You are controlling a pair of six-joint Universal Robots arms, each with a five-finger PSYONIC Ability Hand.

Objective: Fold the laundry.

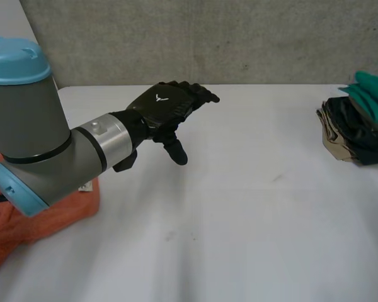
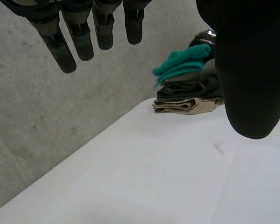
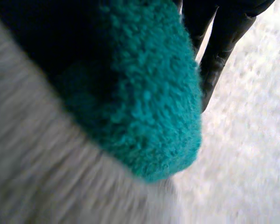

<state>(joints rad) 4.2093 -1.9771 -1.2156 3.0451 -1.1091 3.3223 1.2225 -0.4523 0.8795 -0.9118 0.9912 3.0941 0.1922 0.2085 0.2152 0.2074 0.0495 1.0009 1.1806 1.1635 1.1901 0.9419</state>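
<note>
With the left hand (image 1: 160, 110) hovering spread and empty over the table's (image 1: 239, 220) middle, and the right hand (image 3: 221, 42) against the teal cloth (image 3: 144, 93) atop the far-right pile (image 1: 356, 129), grip impossible to tell, best lift just 1 piece to the bare middle.

Open table (image 1: 239, 214) beside clothes pile (image 1: 356, 129)

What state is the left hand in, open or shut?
Open. The left hand holds nothing: its fingers are straight, apart from the thumb, above the table.
</note>
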